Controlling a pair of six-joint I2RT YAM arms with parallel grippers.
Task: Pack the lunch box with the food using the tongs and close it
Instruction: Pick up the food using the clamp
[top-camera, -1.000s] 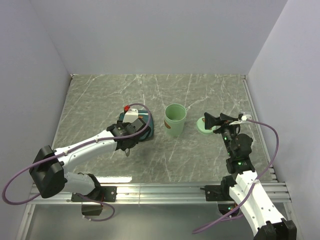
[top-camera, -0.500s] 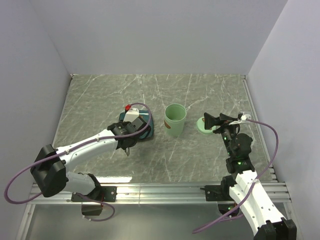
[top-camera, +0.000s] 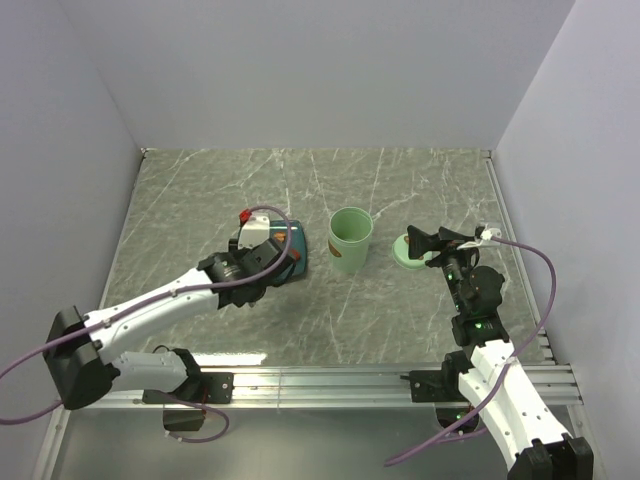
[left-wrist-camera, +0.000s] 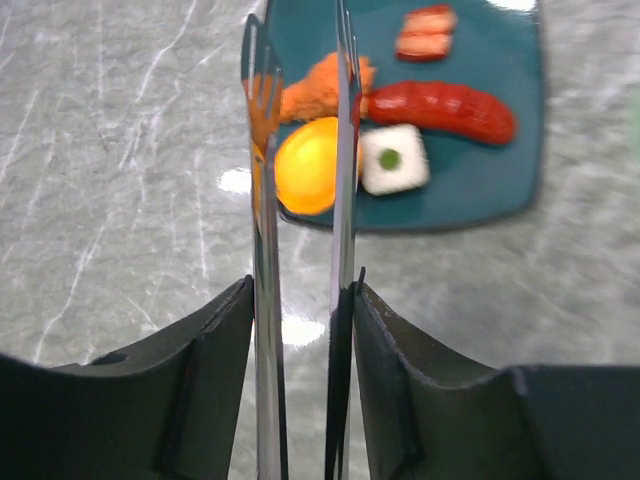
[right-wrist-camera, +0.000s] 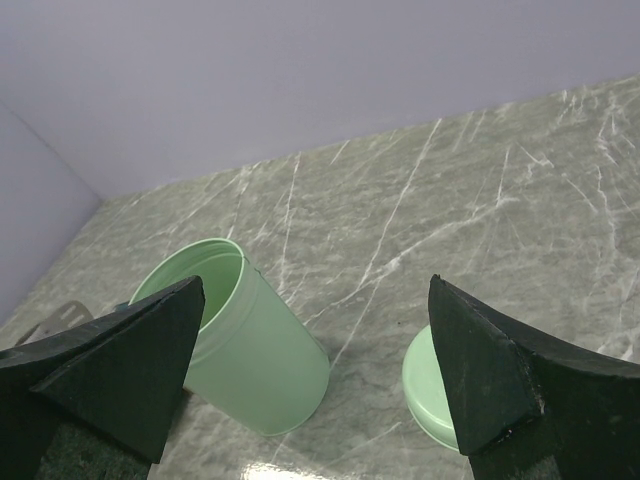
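Left wrist view is showing the left end effector (left-wrist-camera: 300, 300) pinching the tongs (left-wrist-camera: 343, 150), their arms running toward 12 o'clock and straddling the orange ball (left-wrist-camera: 305, 165) on the plate (left-wrist-camera: 480, 190), while, seen from above, the lunch box (top-camera: 351, 240) is standing open on the desk (top-camera: 200, 190) at the plate's 3 o'clock.

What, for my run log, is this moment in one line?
left gripper: shut on tongs, straddling yellow piece on plate | right gripper: open, near lid | lunch box: upright, lid off
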